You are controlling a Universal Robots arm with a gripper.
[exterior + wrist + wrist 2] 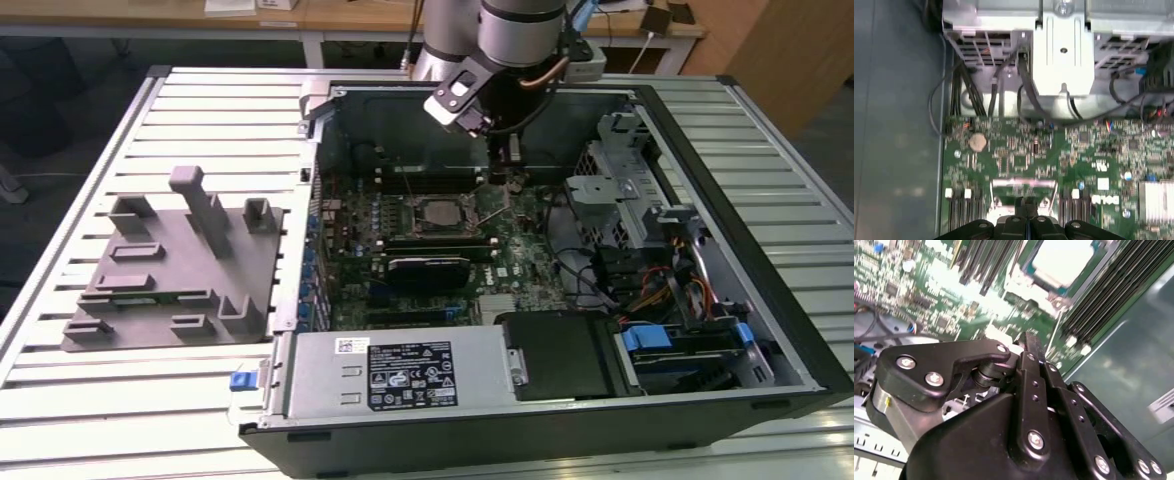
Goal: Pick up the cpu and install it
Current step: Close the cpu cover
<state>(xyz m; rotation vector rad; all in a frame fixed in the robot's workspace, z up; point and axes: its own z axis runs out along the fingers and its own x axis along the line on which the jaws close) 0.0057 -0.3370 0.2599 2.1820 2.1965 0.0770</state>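
You see your gripper (pixel 503 178) hanging inside the open computer case (pixel 601 425), upper centre of frame, just beside the cpu (pixel 438 212) on the motherboard (pixel 350 300); a grey block (pixel 174 265) lies at left.

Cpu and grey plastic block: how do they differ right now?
The cpu is small, flat, silvery; the grey block is large, matte, with upright posts. The cpu lies on the motherboard inside the case; the grey block sits outside on the slatted table. Neither is in the gripper.
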